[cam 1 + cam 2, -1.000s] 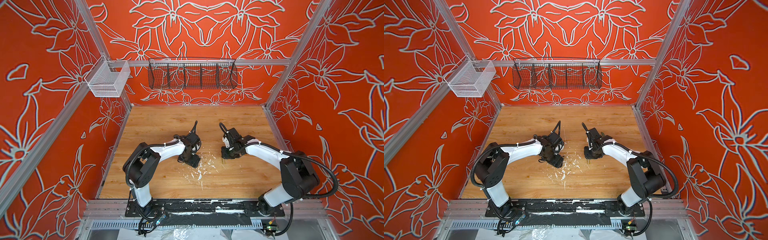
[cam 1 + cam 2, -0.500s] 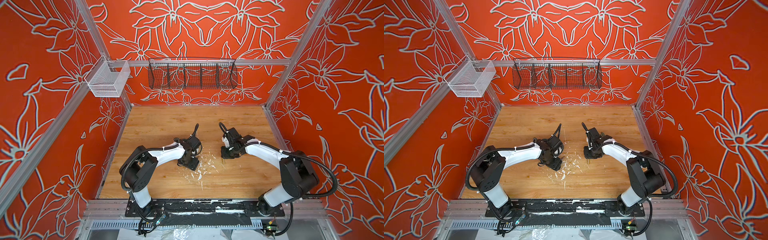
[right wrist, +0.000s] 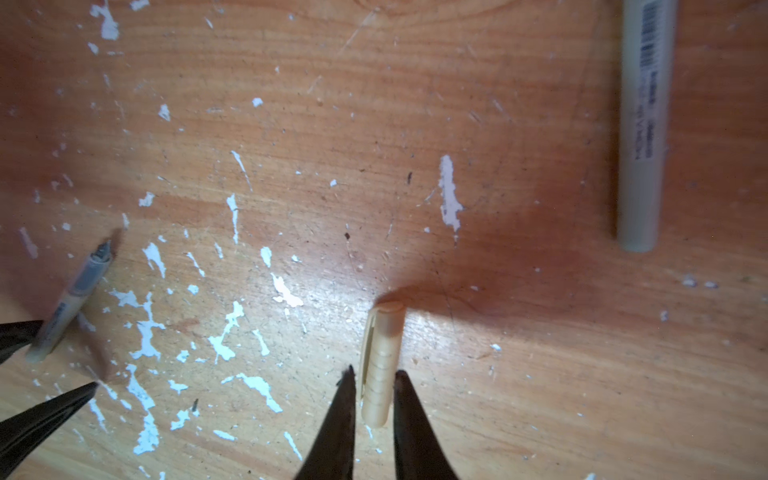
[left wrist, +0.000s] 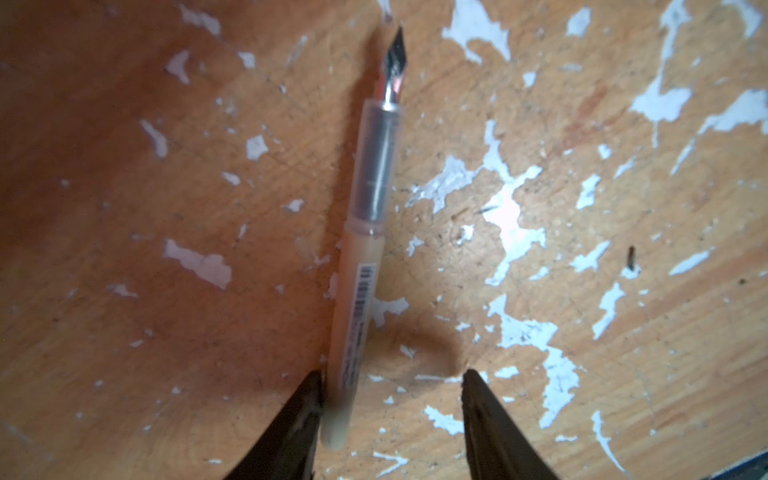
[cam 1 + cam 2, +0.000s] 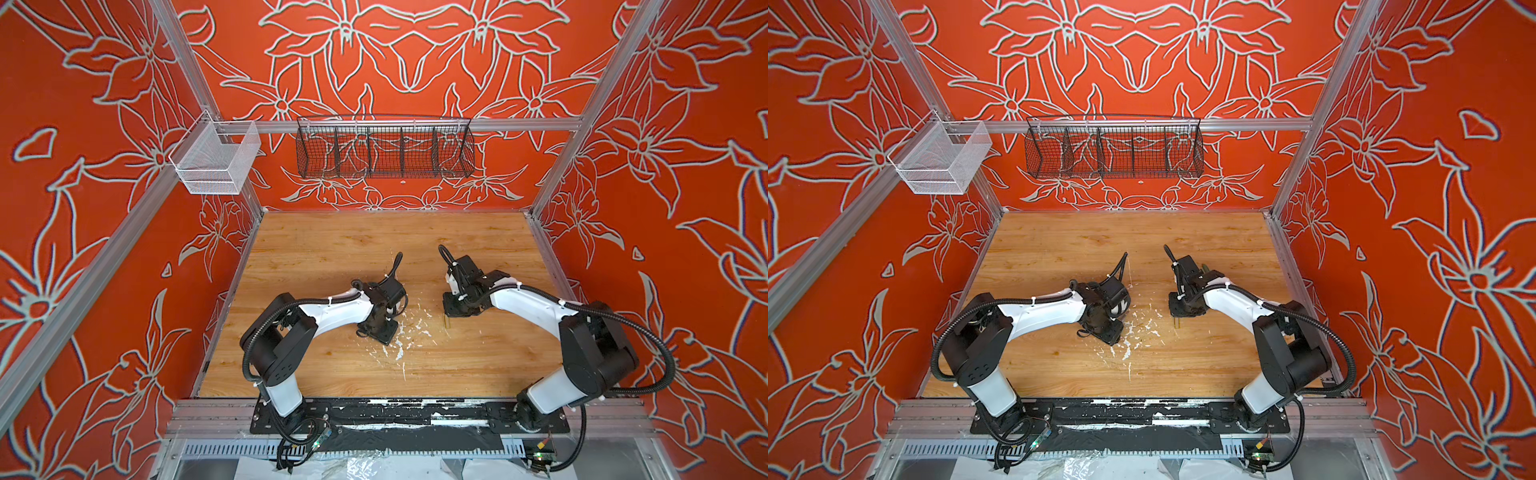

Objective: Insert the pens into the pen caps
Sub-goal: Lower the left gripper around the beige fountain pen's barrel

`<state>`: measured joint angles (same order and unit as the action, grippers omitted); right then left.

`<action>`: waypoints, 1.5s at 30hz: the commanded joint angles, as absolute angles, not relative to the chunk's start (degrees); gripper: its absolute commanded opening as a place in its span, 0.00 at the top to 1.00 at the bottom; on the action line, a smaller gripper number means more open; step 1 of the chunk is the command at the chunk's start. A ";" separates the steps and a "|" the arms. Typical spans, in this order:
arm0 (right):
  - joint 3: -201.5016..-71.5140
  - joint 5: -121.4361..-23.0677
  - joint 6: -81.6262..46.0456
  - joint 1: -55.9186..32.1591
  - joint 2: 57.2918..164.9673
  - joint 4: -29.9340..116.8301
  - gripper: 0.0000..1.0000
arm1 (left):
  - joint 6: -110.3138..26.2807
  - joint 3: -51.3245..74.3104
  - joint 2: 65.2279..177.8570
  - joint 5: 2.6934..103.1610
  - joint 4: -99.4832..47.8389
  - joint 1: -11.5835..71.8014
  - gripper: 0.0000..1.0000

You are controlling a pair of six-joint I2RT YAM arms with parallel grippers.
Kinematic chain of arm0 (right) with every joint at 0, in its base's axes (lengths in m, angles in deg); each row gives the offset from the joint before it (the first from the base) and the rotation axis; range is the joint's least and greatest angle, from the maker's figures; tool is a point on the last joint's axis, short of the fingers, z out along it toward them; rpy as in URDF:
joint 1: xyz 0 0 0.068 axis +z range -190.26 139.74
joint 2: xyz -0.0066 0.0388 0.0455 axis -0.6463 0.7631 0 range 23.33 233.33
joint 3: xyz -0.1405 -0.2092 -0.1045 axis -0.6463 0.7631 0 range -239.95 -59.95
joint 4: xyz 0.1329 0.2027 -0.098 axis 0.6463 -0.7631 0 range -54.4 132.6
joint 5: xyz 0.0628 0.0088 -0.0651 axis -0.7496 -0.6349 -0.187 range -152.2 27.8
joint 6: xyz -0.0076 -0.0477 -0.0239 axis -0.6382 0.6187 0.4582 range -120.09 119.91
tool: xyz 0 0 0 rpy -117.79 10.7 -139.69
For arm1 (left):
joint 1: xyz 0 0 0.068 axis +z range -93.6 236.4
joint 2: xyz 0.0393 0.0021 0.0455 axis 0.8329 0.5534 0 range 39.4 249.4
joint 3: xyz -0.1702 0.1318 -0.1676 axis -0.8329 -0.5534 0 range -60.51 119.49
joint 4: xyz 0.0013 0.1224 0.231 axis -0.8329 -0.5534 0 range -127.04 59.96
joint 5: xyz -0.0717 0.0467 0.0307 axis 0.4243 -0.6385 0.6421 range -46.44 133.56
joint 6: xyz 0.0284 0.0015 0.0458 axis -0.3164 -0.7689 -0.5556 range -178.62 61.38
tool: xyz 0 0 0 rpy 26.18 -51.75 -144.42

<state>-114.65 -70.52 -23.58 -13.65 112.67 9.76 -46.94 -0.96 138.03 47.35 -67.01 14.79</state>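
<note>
A beige pen (image 4: 361,266) with a metal nib lies flat on the wooden table (image 5: 332,257). My left gripper (image 4: 390,376) is open around its rear end: one finger touches the barrel, and the other finger stands well clear. The same pen (image 3: 68,303) shows in the right wrist view. A beige pen cap (image 3: 380,357) lies between the fingers of my right gripper (image 3: 374,372). One finger touches the cap and a thin gap shows at the other. In both top views the cap (image 5: 446,323) pokes out under the right gripper (image 5: 457,309). A pale pen (image 3: 642,124) lies farther off.
White paint flecks (image 5: 399,345) cover the table's middle between the grippers. A black wire basket (image 5: 384,145) hangs on the back wall and a white mesh basket (image 5: 216,160) on the left rail. Red walls close in the table on three sides.
The left arm has shifted slightly, its elbow swinging left and its wrist settling a little lower and right. The right arm has not visibly moved.
</note>
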 commanded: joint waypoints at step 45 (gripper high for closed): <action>-115.90 -69.78 -21.70 -11.26 121.00 9.46 0.82 | -46.76 -5.21 135.88 46.79 -61.87 16.45 0.54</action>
